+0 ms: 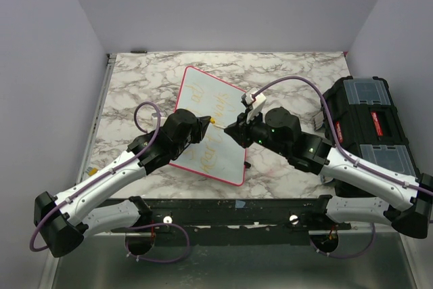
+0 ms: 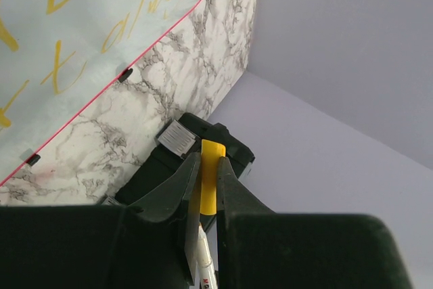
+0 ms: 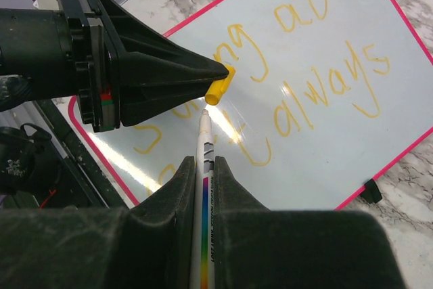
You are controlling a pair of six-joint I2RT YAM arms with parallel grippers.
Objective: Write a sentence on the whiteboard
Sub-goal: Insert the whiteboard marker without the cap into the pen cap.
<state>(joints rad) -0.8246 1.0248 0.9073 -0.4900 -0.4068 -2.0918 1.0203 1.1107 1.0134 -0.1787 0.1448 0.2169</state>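
The whiteboard [image 1: 203,86] lies tilted on the marble table, red-rimmed, with the sentence [image 1: 215,104] in yellow cursive on it. In the right wrist view the board [image 3: 352,147] shows the words [image 3: 298,93] in two lines. My left gripper [image 1: 207,122] is shut on a yellow marker cap [image 2: 212,174], above the board's middle. My right gripper [image 3: 202,160] is shut on a white marker [image 3: 205,147] with a rainbow stripe. The marker's bare tip points at the cap [image 3: 219,89] and stops just short of it. The left gripper [image 3: 220,72] faces the right one [image 1: 233,130], tip to tip.
A black toolbox [image 1: 365,123] with clear lid compartments stands at the table's right edge and also shows in the left wrist view [image 2: 226,141]. Purple cables loop over both arms. Grey walls enclose the table on three sides.
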